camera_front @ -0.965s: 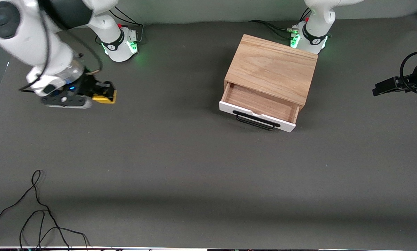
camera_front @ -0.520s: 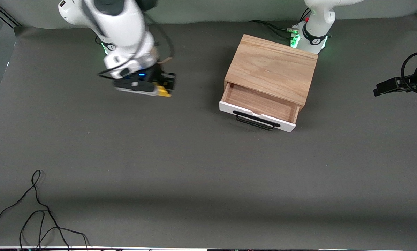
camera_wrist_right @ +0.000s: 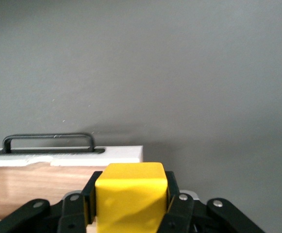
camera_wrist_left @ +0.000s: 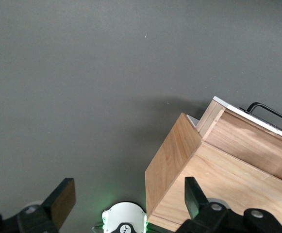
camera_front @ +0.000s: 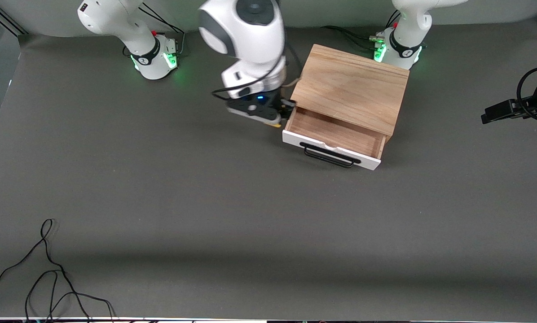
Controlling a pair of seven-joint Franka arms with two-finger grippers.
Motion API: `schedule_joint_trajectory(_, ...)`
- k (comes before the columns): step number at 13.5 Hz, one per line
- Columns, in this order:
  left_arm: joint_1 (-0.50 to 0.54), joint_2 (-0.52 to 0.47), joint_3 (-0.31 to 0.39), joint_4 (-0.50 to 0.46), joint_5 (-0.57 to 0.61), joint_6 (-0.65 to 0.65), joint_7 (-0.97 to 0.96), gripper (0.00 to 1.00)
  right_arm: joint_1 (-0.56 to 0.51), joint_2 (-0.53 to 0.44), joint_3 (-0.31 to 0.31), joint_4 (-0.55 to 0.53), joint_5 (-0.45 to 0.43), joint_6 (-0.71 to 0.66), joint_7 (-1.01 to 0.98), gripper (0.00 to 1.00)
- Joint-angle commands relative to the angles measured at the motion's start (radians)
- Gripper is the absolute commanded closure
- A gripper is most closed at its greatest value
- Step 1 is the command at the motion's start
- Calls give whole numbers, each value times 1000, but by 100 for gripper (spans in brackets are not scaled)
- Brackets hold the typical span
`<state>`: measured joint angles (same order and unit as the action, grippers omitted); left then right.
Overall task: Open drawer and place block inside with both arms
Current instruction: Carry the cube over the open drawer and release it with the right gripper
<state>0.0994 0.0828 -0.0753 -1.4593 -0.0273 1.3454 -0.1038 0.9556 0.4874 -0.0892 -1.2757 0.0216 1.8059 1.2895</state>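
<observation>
A dark grey mat [camera_front: 232,202] is covering the whole table, with a pale wall running along the edge where the two arm bases are standing.

Two white arms are working here. The right arm [camera_front: 246,31] is reaching across from its base, and the left arm [camera_front: 407,22] is waiting at its own end of the table.

One light wood cabinet [camera_front: 351,85] is sitting in front of the left arm's base, and its single drawer [camera_front: 333,134] is standing pulled out toward the front camera, its wooden interior lying bare. The black bar handle [camera_front: 329,156] is running along the white front.

The right gripper [camera_front: 281,117] is hovering over the table just beside the drawer's corner, clamping the one yellow block [camera_wrist_right: 130,196] between its fingers [camera_wrist_right: 177,206]. The left gripper [camera_wrist_left: 126,206] is hanging over the bare mat well off to the cabinet's side with its fingers [camera_wrist_left: 63,200] spread wide, holding nothing.

One loose black cable [camera_front: 48,273] is lying coiled at the mat's near corner, toward the right arm's end.
</observation>
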Motion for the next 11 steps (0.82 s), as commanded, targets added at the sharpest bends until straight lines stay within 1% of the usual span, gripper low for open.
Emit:
schedule_joint_trajectory(1, 10, -12, -4, -13, 0, 4, 18, 0, 43, 152, -6, 189, 4, -25, 103, 82)
schedule_joint_trajectory(3, 10, -12, -4, -13, 0, 4, 18, 0, 67, 232, -6, 266, 1, -23, 152, 82)
schedule_joint_trajectory(4, 10, -12, -4, -13, 0, 4, 18, 0, 74, 249, -6, 275, 0, -19, 158, 82)
schedule_joint_trajectory(11, 10, -12, 2, -13, 0, 4, 18, 0, 86, 324, -7, 269, -15, 56, 157, 82)
